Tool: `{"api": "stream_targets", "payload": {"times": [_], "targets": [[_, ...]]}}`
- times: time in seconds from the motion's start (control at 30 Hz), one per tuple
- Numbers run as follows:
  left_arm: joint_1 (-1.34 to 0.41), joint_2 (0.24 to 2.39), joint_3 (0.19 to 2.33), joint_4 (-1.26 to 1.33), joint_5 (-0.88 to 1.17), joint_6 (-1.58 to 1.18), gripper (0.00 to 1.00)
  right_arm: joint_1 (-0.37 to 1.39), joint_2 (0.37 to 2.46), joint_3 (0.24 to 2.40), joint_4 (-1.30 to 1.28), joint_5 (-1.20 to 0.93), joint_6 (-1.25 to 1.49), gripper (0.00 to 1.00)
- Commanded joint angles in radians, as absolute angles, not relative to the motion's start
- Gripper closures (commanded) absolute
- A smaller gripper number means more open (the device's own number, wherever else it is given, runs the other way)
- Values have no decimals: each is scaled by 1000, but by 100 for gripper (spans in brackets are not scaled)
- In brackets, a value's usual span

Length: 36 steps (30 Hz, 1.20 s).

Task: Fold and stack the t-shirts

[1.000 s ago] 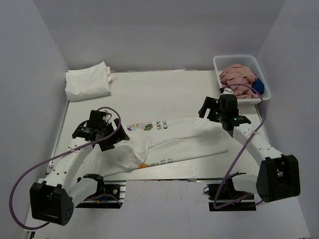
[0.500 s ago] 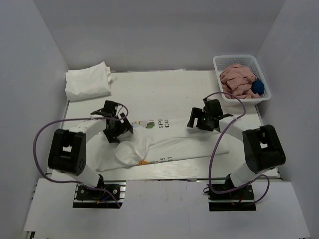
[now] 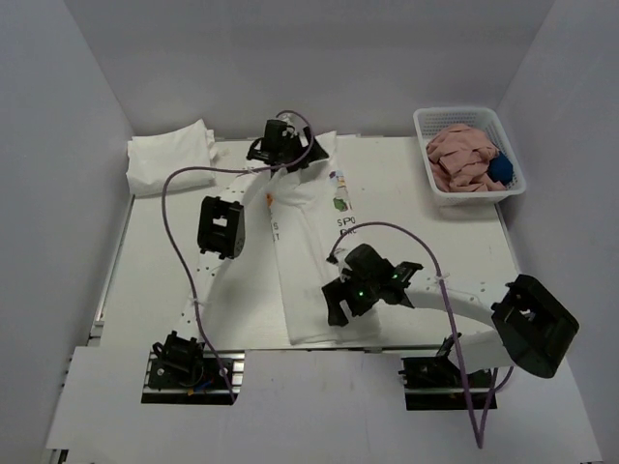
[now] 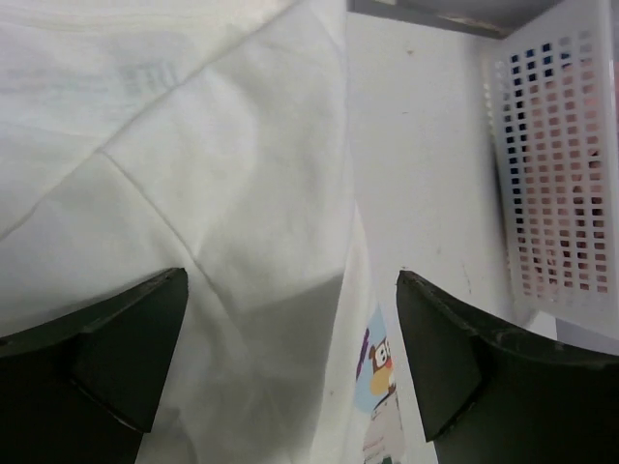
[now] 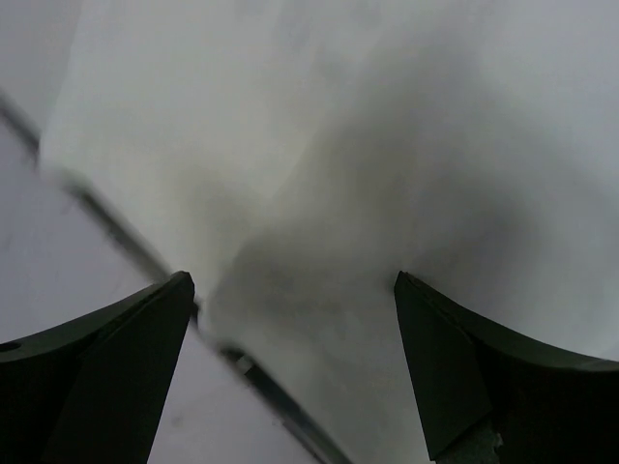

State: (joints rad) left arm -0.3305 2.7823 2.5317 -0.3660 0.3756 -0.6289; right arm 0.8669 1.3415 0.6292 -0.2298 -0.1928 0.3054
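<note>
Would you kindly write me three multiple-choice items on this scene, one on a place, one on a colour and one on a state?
1. Where on the table does the folded white bundle lie?
A. far left corner
B. near right corner
C. in the middle

2. What colour is most of the cloth in the basket?
A. green
B. pink
C. black

3. How do the left gripper and the right gripper stand?
A. both shut
B. left shut, right open
C. both open

Answers:
1 A, the top view shows the bundle at the table's far left corner.
2 B, pink folds fill nearly all of the basket.
3 C, each wrist view shows its two fingers wide apart.
</note>
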Motion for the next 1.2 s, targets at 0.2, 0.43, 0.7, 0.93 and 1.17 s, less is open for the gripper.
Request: {"api": "stream_targets", "payload": {"times": [0.2,0.43,0.7,0.93,1.17], "targets": [[-370,2906,2494,52,439,-856,0,1014,1197,604,-241,-391,126,10],[-370,2771,2434,35,292,-787,0,1012,1097,595,-203,-286,167,10],[-370,2472,2448,-21,190,-582,0,1008,852,549,-149,133,431,10],[-370,2085,2271,-297,81,-456,0,1006,684,440,-146,218,563,10],[-400,1466,1241,-266,119,-622,0,1008,938,537,-348,63,568,10]]}}
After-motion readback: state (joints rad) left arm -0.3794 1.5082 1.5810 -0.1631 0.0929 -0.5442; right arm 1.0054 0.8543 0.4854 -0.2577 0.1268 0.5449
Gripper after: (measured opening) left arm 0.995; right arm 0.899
